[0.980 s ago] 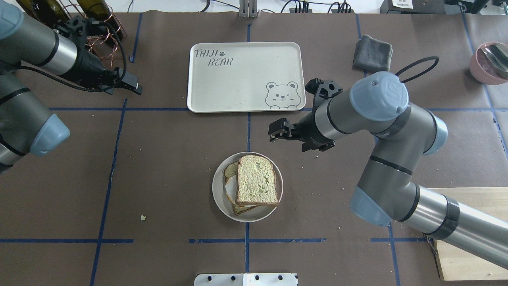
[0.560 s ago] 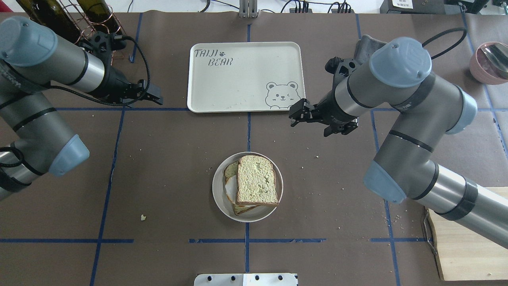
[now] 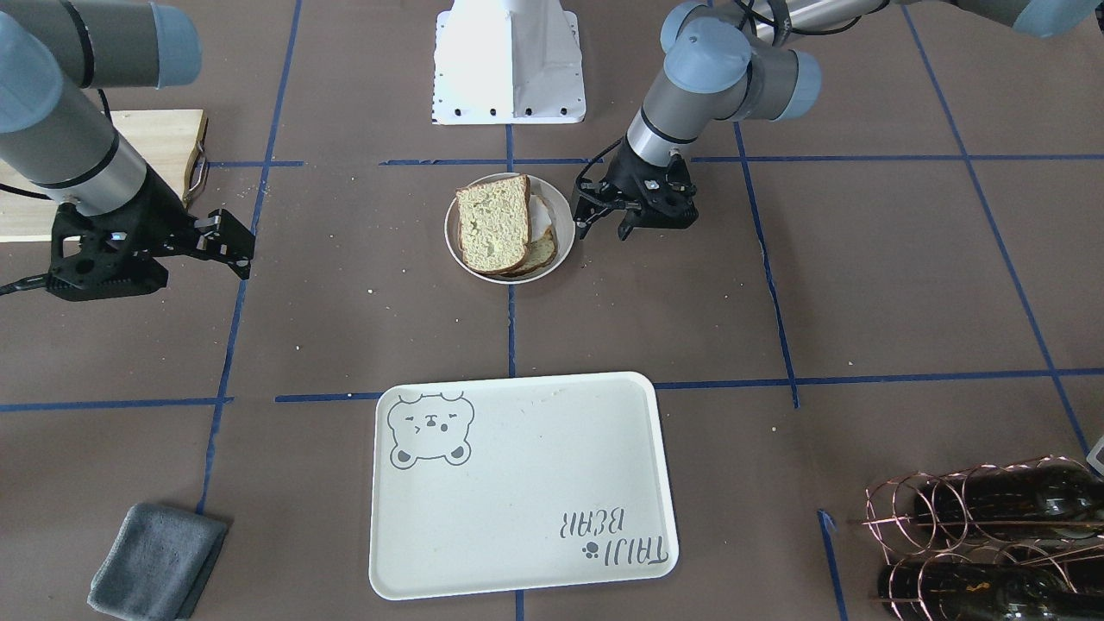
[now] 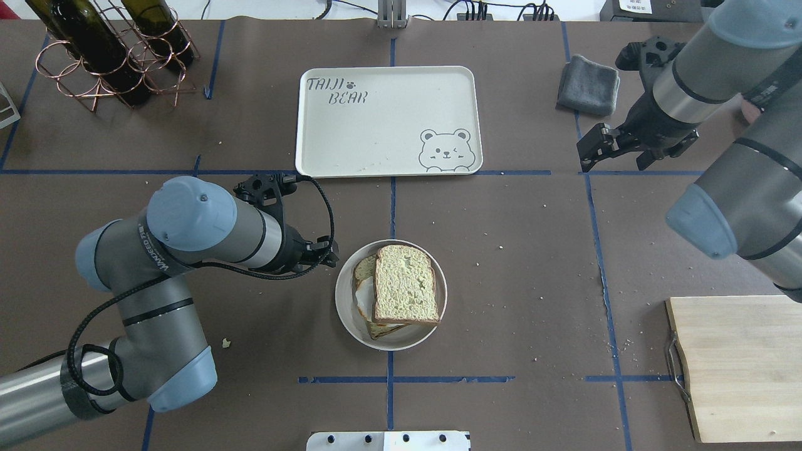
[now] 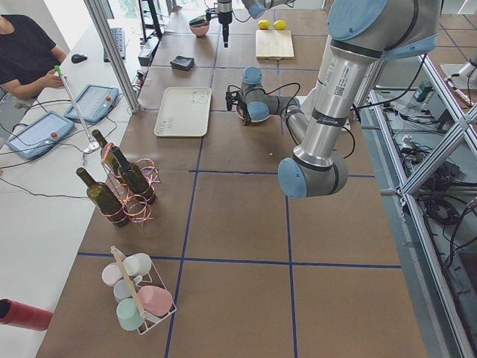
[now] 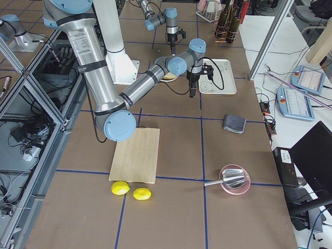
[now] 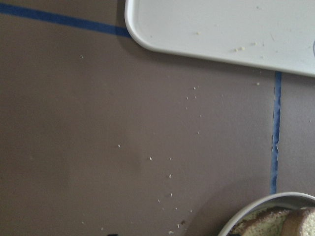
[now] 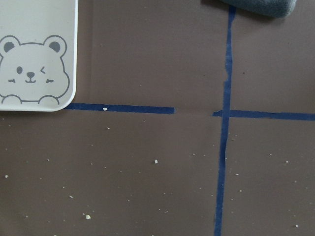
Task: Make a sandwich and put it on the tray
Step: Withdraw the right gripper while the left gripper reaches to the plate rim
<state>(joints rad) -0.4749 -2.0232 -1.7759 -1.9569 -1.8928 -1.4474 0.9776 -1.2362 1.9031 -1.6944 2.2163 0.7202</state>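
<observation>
The sandwich (image 4: 404,293) lies on a small round plate (image 4: 343,307) at the table's middle: a brown-crusted slice on top, white egg (image 4: 362,302) and a second slice showing underneath. It also shows in the front view (image 3: 493,222). My left gripper (image 4: 329,254) is open and empty, low beside the plate's left rim, as the front view (image 3: 601,229) also shows. My right gripper (image 4: 590,156) is open and empty, far right of the tray. The cream bear tray (image 4: 376,125) lies bare beyond the plate. The left wrist view shows the tray's corner (image 7: 221,24) and the plate's rim (image 7: 256,206).
A copper rack of wine bottles (image 4: 106,50) stands at the far left. A folded grey cloth (image 4: 589,84) lies at the far right. A wooden cutting board (image 4: 739,363) lies at the near right. Crumbs dot the brown mat.
My left arm has swung from beside the bottle rack down to the plate's left rim. My right arm has drawn back from near the plate to the far right.
</observation>
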